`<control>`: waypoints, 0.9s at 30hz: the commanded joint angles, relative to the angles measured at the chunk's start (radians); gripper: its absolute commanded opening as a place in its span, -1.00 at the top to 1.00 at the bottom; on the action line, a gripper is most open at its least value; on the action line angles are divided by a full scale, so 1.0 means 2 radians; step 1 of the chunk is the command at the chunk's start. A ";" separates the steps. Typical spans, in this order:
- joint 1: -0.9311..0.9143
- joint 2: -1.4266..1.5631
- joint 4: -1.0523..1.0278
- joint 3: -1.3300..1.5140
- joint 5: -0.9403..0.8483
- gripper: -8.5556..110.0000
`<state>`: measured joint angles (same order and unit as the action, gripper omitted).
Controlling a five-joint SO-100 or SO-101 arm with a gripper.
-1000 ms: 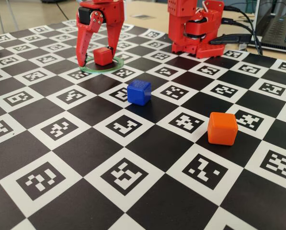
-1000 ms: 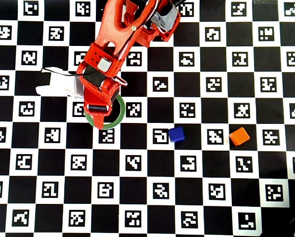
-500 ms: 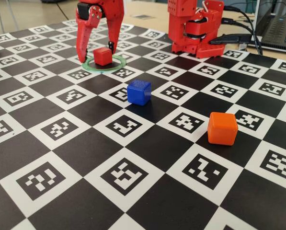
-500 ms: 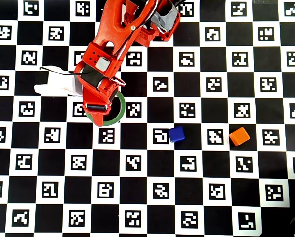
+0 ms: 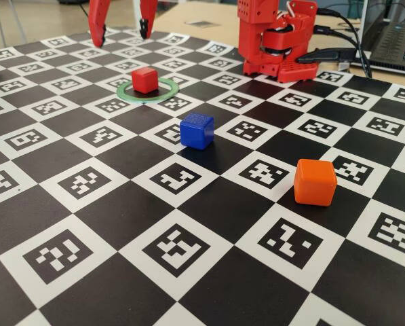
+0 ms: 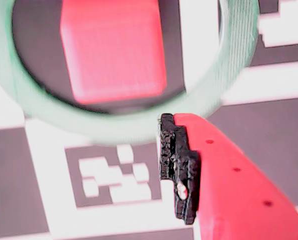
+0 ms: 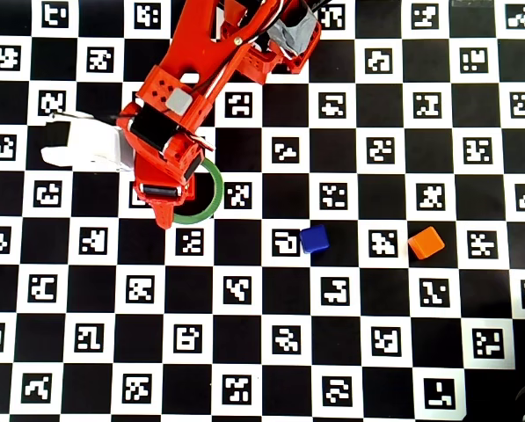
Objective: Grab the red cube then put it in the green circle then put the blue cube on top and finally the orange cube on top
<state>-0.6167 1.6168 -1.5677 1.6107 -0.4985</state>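
One of three placements was complete: the red cube (image 5: 146, 79) sat inside the green circle (image 5: 167, 89), free of any grip. Raised above it, the gripper (image 5: 121, 30) hung with fingers spread wide and empty. Two cubes were outstanding. On the checkered mat (image 5: 188, 272), the blue cube (image 5: 197, 130) stood apart from the ring, the orange cube (image 5: 315, 182) farther off. Stacking had not begun.

You've got a checkerboard mat (image 5: 209, 204) full of marker squares. Sitting on it: the green circle (image 5: 167, 89) with the red cube (image 5: 146, 79) inside, the blue cube (image 5: 197, 130) nearby, and the orange cube (image 5: 315, 182) further right.
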 commanded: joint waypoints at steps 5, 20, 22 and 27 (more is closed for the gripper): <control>0.069 0.068 -0.105 -0.104 0.031 0.20; 0.325 0.087 -0.131 -0.144 0.206 0.14; 0.348 0.064 -0.130 -0.161 0.240 0.14; 0.388 0.029 -0.111 -0.170 0.314 0.13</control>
<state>0.1166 1.6720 -1.7426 1.3361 0.0644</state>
